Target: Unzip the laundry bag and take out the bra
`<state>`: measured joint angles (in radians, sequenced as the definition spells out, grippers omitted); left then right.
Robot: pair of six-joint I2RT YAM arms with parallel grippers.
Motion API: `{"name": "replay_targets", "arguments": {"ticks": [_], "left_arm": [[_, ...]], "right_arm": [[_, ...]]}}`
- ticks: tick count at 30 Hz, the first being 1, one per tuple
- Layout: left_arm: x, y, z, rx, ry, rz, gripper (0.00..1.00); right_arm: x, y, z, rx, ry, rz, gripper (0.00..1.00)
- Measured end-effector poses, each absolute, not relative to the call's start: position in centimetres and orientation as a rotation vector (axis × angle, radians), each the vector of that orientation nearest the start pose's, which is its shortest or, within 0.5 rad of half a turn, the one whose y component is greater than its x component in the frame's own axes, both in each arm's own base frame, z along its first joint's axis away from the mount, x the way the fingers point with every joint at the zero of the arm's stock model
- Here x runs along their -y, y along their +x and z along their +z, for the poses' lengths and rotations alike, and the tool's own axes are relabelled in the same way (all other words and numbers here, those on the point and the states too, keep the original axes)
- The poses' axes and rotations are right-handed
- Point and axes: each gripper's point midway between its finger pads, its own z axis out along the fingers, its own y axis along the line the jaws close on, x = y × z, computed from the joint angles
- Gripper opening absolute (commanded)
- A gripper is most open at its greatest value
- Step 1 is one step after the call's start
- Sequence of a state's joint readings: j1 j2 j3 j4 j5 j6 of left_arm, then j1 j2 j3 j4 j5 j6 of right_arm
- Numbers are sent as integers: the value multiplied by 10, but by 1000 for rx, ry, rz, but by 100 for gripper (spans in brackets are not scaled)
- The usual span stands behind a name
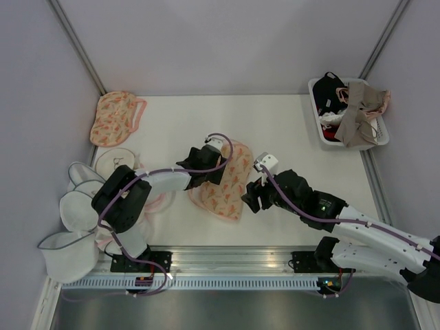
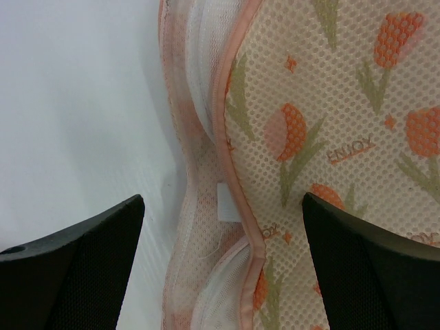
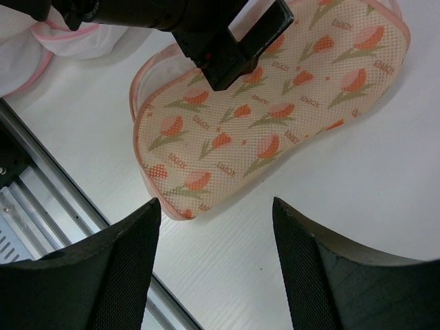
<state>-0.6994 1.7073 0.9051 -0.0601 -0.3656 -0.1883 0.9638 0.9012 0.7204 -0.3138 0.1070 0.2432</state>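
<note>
Both grippers at the laundry bag (image 1: 230,182), which lay flat on the table (image 1: 289,124), floral face up.
Left gripper (image 2: 221,201) spread wide, straddling the bag's pink-trimmed left edge; its fingers (image 2: 82,261) gripped nothing; white mesh showed beside the trim; right gripper (image 3: 216,206) likewise spread and empty, just beside the bag's right edge, toward its near end.

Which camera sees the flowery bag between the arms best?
Right wrist: nearly the whole laundry bag, tulips clear. Top external shows it small, partly under the left arm. Left wrist shows only a close-up edge.
</note>
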Motion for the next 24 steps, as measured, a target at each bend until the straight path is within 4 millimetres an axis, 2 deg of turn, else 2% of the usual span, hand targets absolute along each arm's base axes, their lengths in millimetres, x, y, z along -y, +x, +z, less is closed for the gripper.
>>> {"name": "replay_targets", "arguments": {"ticks": [10,12,15,16,18,19,24], "left_arm": [[224,347,25,-2327,478,11,79],[228,350,24,-2330,480,-3,71],[233,355,22,-2343,472,-39,50],[234,356,21,-2349,467,-54,38],[235,357,20,-2361,453,-72,20],[234,358,19,-2368,447,-78,2],[226,360,19,-2391,424,-67,2]], "right_arm": [[-246,183,186,-1997,-674,628,64],[-245,182,185,-2001,-677,625,63],[-245,182,185,-2003,-677,623,60],[-245,182,185,-2003,-677,623,59],[-244,182,185,-2004,-676,621,58],[-244,182,185,-2004,-675,622,57],[-242,183,187,-2000,-664,611,56]]}}
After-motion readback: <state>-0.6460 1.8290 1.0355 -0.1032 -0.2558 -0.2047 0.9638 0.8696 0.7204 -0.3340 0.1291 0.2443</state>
